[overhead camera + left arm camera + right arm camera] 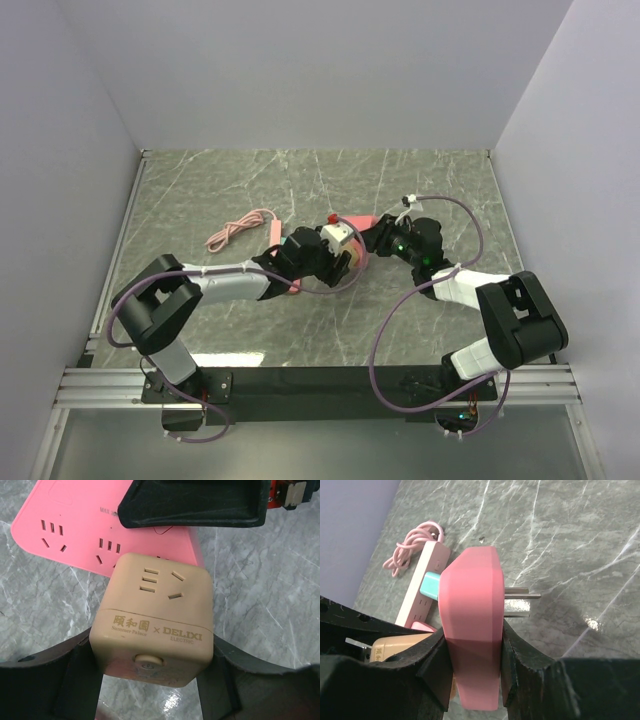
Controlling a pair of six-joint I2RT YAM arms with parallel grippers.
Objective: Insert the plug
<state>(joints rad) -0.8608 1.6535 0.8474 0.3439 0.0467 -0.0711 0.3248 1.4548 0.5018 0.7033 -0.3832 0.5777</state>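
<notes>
pink flat plastic plug adapter (472,630) sat mid-table, its three bare metal prongs (520,596) sticking out sideways over the grey-green marble table (580,540), in no socket. on the far left lay a coiled pink cord (412,547) and a pale pink power strip (415,600) with a teal block (431,585) plugged into it. right of these, the left gripper (150,680) was clamped on a beige plastic cube socket (155,615), just beside the adapter's slotted face. further right, the right gripper (472,650) pinched the adapter edgewise between its black fingers (432,655).
</notes>
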